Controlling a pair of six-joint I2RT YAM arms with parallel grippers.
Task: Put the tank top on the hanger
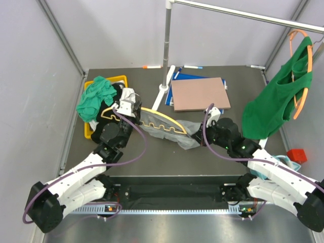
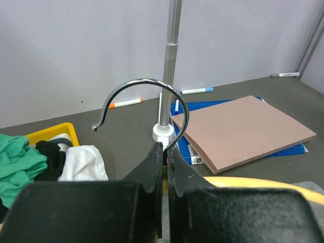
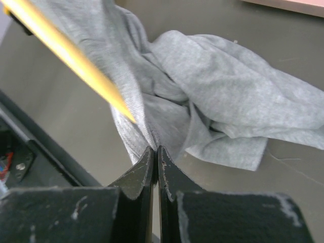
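The pale yellow hanger (image 1: 161, 120) is held tilted above the table's middle. My left gripper (image 1: 129, 109) is shut on the shank of its metal hook (image 2: 147, 83), and the jaws close at the hook's base (image 2: 166, 150), with the yellow body (image 2: 268, 183) to the right. The light grey tank top (image 1: 185, 134) hangs along the hanger's right half. In the right wrist view the fabric (image 3: 228, 86) drapes over the hanger's arm (image 3: 66, 50). My right gripper (image 3: 155, 149) is shut on a fold of the top and also shows in the top view (image 1: 203, 135).
A yellow bin (image 1: 119, 79) at the left holds a teal-green cloth (image 1: 96, 97) and black and white garments. A brown board (image 1: 200, 93) lies on a blue folder beside the rack pole's base (image 1: 161, 96). A bright green tank top (image 1: 276, 96) hangs on an orange hanger at the right.
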